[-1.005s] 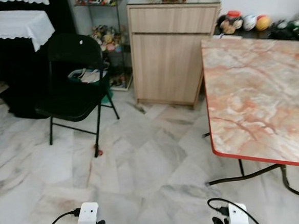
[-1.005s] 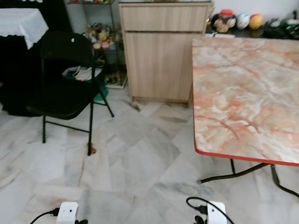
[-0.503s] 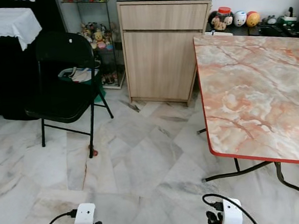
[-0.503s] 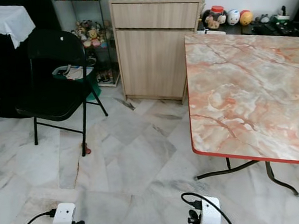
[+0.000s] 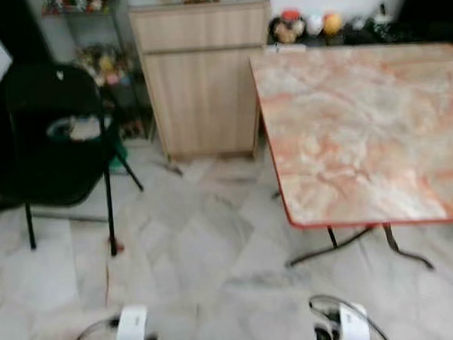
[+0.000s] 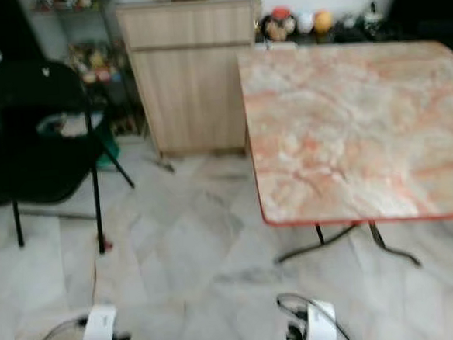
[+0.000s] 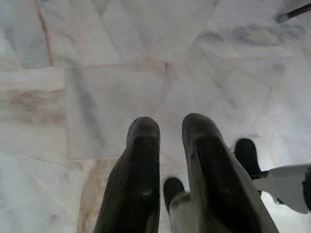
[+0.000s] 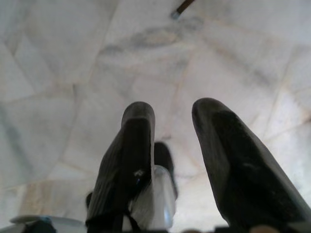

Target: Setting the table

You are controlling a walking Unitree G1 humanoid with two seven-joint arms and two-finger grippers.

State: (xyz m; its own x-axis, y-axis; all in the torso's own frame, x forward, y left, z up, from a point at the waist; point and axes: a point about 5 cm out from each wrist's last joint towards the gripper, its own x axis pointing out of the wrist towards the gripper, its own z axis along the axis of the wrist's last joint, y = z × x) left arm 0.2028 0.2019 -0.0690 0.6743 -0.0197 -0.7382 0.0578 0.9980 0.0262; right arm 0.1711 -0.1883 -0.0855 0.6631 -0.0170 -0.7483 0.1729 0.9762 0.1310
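A square table (image 5: 348, 122) with a pink marble-patterned top and a red rim stands ahead on the right, its top bare. Both arms hang low at the bottom edge of the eye views, where their white wrists (image 5: 131, 336) (image 5: 343, 329) show. In the left wrist view my left gripper (image 7: 170, 127) points down at the marble floor, its fingers (image 7: 141, 160) a little apart with nothing between them. My right gripper (image 8: 172, 112) also points at the floor, open and holding nothing.
A black folding chair (image 5: 50, 143) stands on the left. A light wooden cabinet (image 5: 201, 78) is against the back wall, next to the table's far left corner. Balls and jars (image 5: 302, 26) sit behind the table. Black metal table legs (image 5: 356, 243) splay on the tiles.
The camera has swung to the right and the picture has blurred, so the table now sits nearer the middle and the chair nearer the left edge. Both arms still hang low.
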